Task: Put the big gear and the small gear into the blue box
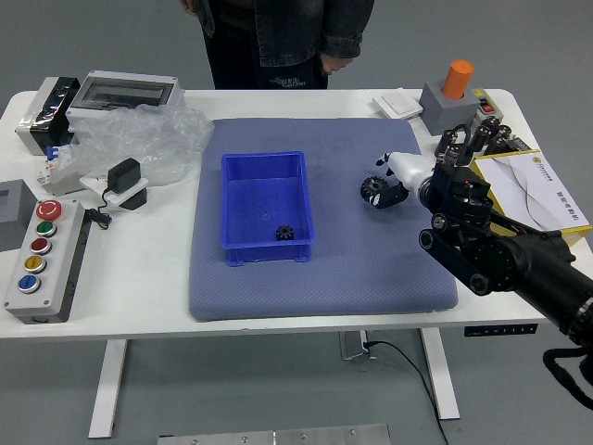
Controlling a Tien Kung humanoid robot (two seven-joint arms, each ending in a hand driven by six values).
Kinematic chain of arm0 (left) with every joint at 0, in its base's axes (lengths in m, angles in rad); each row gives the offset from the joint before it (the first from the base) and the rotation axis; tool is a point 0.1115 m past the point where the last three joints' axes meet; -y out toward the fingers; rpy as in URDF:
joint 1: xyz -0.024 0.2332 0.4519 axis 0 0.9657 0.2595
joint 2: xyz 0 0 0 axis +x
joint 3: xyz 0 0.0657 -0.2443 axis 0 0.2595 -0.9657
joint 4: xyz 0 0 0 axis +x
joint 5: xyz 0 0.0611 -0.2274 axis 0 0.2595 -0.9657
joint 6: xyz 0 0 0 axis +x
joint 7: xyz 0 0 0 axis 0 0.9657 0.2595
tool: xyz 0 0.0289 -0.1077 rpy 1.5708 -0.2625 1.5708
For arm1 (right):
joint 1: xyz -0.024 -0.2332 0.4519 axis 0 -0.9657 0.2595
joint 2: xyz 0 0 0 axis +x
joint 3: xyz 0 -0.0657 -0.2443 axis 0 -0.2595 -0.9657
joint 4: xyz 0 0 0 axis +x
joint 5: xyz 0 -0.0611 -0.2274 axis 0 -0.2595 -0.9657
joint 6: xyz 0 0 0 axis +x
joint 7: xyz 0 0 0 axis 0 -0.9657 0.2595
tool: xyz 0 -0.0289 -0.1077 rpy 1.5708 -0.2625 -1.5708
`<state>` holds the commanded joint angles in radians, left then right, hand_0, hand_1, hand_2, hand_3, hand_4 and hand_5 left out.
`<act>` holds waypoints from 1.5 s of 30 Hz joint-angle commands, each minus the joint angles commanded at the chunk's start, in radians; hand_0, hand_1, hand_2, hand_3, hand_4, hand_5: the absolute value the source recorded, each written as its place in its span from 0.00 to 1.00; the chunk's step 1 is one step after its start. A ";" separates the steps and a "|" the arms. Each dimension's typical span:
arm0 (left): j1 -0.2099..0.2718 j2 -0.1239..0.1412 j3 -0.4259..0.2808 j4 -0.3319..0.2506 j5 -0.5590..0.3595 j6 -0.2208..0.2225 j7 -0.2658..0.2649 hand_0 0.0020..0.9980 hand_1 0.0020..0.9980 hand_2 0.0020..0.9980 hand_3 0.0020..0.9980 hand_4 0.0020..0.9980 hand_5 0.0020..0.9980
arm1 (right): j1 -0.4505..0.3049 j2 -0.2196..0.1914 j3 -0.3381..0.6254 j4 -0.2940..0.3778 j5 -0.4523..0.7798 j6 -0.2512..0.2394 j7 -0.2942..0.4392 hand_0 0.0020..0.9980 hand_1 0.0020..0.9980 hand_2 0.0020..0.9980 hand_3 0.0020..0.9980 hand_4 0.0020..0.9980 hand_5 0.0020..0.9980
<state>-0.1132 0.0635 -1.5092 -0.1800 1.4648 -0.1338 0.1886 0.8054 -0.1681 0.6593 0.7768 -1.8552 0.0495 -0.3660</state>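
Right hand (pixel 416 176) has fingers parted, big gear (pixel 372 189) right by the lower tips, so bring the thumb down opposite, pinch evenly, lift straight before crossing to the blue box (pixel 264 253).

A small gear (pixel 284 233), black and toothed, is seen inside the blue box (pixel 264 197), near its right-hand near corner. The rectangular, open-topped box is set upright on a blue-gray mat (pixel 343 278). To the box's right, the big gear (pixel 372 188), also black and toothed, is seen over the mat, its right side partly hidden.
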 joint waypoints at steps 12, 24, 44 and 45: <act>0.001 0.000 -0.001 0.000 0.006 -0.002 0.001 0.73 0.68 0.69 0.69 0.44 0.02 | 0.016 0.045 -0.010 -0.106 0.008 -0.014 0.018 0.65 0.57 0.76 0.87 0.76 0.35; 0.002 0.002 0.003 0.000 0.009 -0.001 0.002 0.73 0.68 0.70 0.69 0.43 0.02 | 0.039 0.088 -0.011 -0.169 0.013 -0.016 0.020 0.64 0.55 0.69 0.79 0.75 0.34; 0.000 0.002 0.010 0.000 0.006 0.001 0.002 0.73 0.68 0.69 0.69 0.42 0.01 | 0.050 0.104 -0.025 -0.194 0.025 -0.036 0.032 0.65 0.51 0.57 0.62 0.70 0.34; 0.000 0.002 0.010 0.000 0.005 0.001 0.002 0.73 0.68 0.69 0.69 0.42 0.01 | 0.050 0.104 -0.025 -0.195 0.025 -0.039 0.034 0.65 0.51 0.57 0.62 0.70 0.34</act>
<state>-0.1136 0.0656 -1.4988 -0.1800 1.4701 -0.1324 0.1910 0.8551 -0.0642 0.6343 0.5820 -1.8307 0.0102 -0.3323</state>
